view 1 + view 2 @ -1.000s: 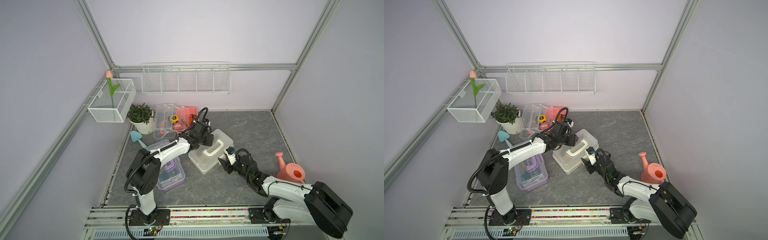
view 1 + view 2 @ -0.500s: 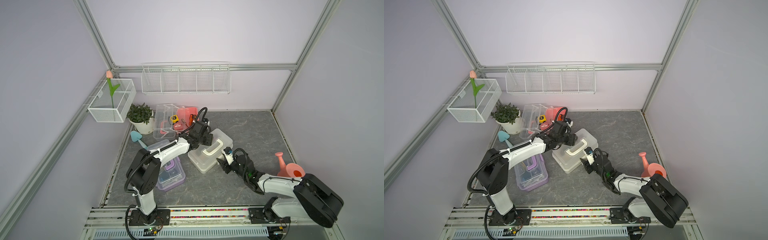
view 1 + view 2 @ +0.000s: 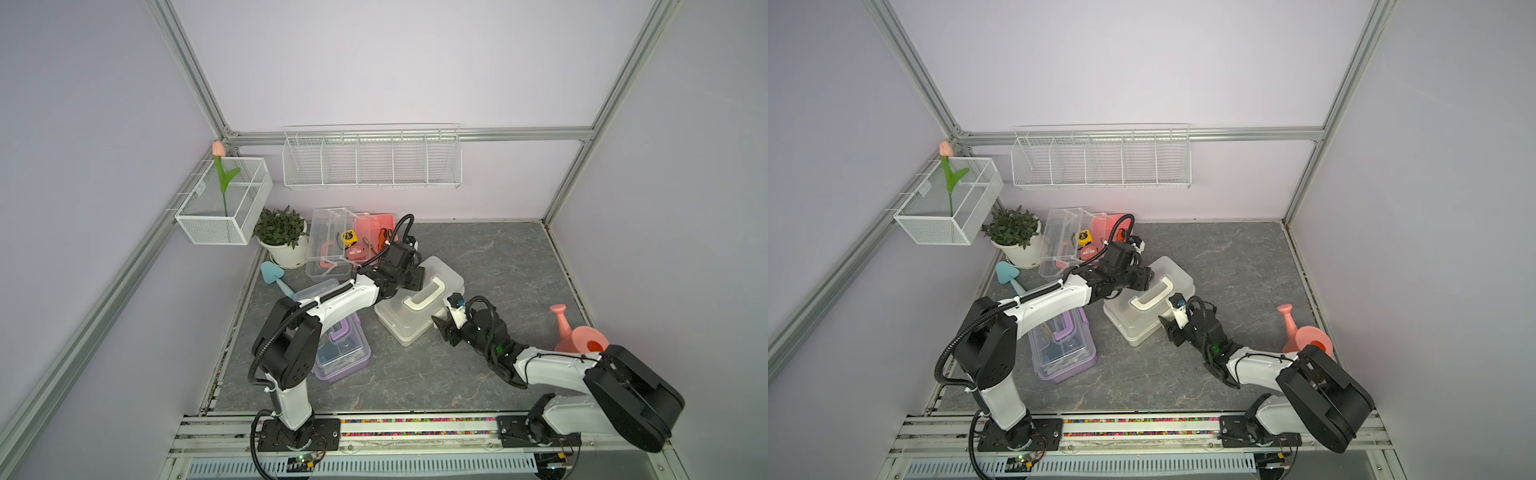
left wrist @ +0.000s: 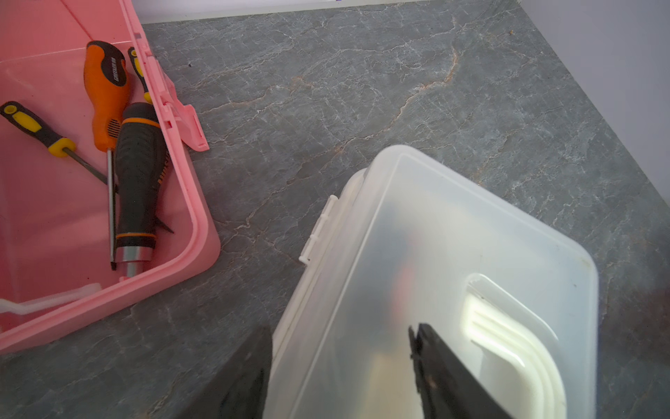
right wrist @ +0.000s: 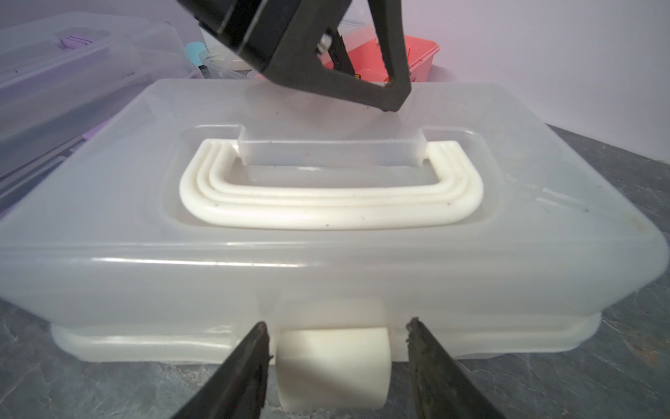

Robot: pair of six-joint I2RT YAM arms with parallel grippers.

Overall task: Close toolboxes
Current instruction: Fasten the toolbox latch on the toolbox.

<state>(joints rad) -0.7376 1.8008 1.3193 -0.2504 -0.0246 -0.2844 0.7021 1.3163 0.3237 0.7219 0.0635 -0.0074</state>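
The white toolbox (image 3: 419,303) is seen near the middle of the table (image 3: 498,257), lid (image 5: 108,217) down. Its hinge edge is straddled by the left tool (image 4: 339,328), jaws apart. The seemingly unfastened latch (image 5: 333,366) is flanked by the right tool (image 5: 338,321), jaws apart. If pushed off-centre, the box could be slid rather than latched.

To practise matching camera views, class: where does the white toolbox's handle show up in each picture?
In both top views: the handle lies just below the picture's middle.
Left wrist: cut off at the picture's edge, sunk in the clear lid.
Right wrist: whole, mid-picture, flat on the lid.
Shared landmark: the open pink toolbox, seen in all four.
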